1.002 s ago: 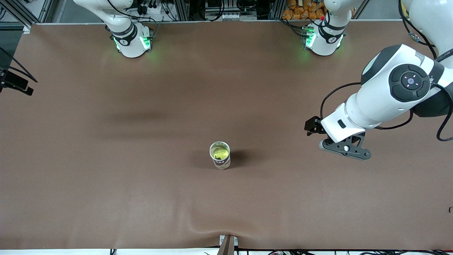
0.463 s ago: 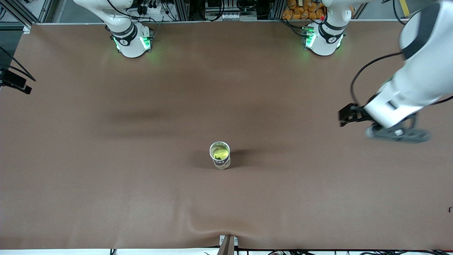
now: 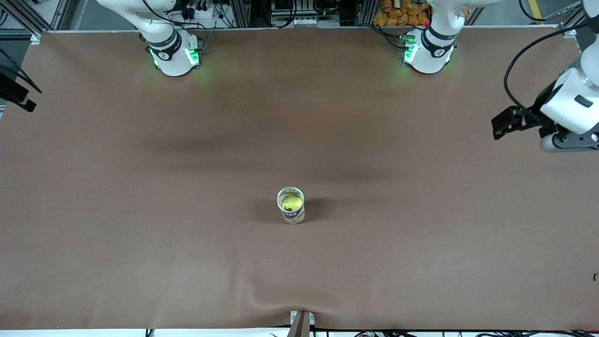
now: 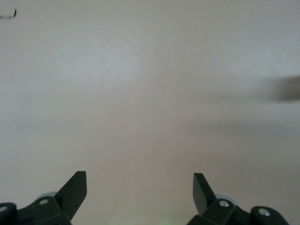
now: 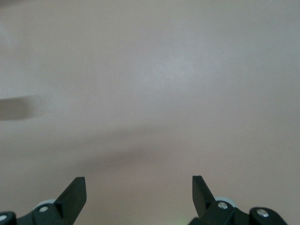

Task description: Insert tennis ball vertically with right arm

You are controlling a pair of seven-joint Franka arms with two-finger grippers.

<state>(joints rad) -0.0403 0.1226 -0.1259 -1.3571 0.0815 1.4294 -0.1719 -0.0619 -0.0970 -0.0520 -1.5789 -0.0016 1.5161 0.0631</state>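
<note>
A yellow-green tennis ball [image 3: 289,202] sits inside a clear upright canister [image 3: 295,216] that stands mid-table. My left gripper [image 4: 139,183] is open and empty, with only bare brown table under it; its hand [image 3: 567,140] hangs high over the left arm's end of the table, well away from the canister. My right gripper [image 5: 138,184] is open and empty over bare table. Of the right arm the front view shows only the base [image 3: 172,55] and a black part [image 3: 16,92] at the edge of the picture.
A brown mat [image 3: 187,262] covers the table, with a small wrinkle [image 3: 299,304] at the edge nearest the front camera. The left arm's base [image 3: 428,52] stands along the edge farthest from that camera.
My left arm has swung away from the canister toward its own end of the table and toward the bases. The black part of the right arm has drifted slightly outward. The canister has not moved.
</note>
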